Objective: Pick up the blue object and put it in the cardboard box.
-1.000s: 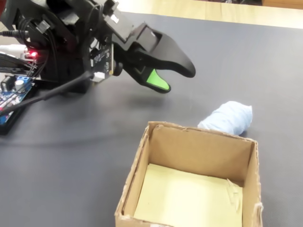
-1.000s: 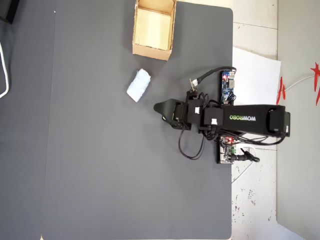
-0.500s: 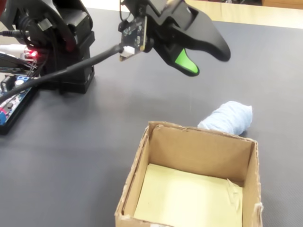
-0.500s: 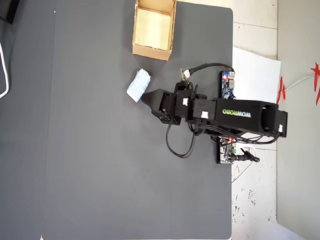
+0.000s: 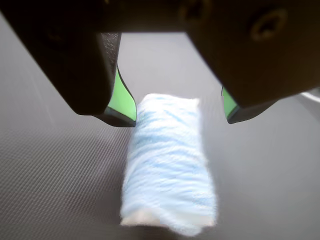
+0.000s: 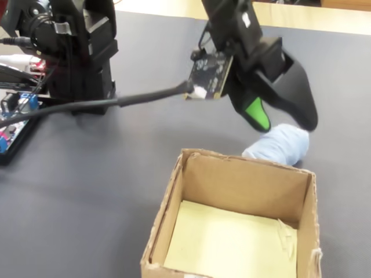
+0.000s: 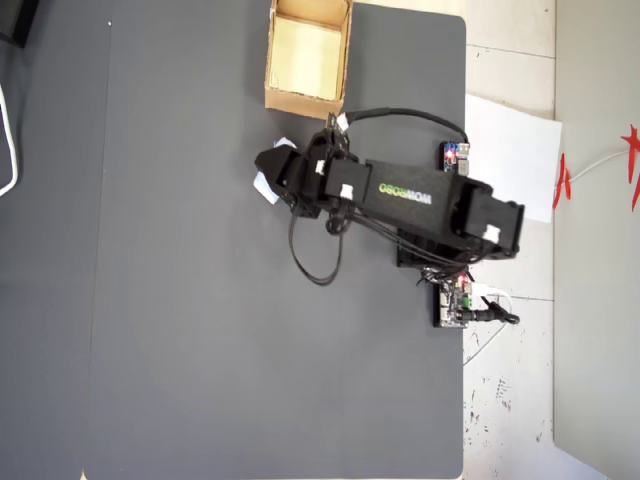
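The blue object is a pale blue-white rolled lump lying on the dark mat; in the fixed view the blue object sits just behind the cardboard box. My gripper hovers right above it, open. In the wrist view the gripper has its green-lined jaws on either side of the lump's far end, apart from it. From overhead the gripper covers most of the blue object, and the cardboard box stands open just beyond, with nothing inside.
The arm's base, a circuit board and a black cable fill the left of the fixed view. A white paper sheet lies off the mat's right edge in the overhead view.
The arm has stretched out from near its base toward the box, and the gripper has swung over the blue object. The object and box have not moved.
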You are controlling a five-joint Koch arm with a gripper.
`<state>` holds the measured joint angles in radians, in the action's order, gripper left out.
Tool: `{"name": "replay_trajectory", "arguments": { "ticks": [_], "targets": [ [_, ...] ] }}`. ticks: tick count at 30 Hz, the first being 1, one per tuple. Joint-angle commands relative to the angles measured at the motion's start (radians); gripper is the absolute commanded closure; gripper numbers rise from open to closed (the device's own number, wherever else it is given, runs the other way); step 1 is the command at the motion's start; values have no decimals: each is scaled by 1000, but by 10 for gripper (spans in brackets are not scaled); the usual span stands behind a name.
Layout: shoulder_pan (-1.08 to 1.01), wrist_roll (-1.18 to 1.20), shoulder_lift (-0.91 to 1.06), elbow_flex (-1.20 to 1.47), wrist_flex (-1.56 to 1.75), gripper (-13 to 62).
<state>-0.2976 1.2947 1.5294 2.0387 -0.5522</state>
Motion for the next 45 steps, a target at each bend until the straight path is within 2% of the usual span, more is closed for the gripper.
{"name": "replay_trajectory", "arguments": {
  "ticks": [1,8,14,16,27,36,41,45],
  "targets": [
    [-12,15,-8,-74,-6,174],
    [-41,18,-89,-58,-12,185],
    [-112,18,-160,-57,6,401],
    [-120,18,-161,-38,40,436],
    [-92,138,71,106,388,436],
    [-44,137,354,144,469,436],
    [-163,133,376,101,528,436],
    [-308,98,316,-3,529,436]
  ]
}}
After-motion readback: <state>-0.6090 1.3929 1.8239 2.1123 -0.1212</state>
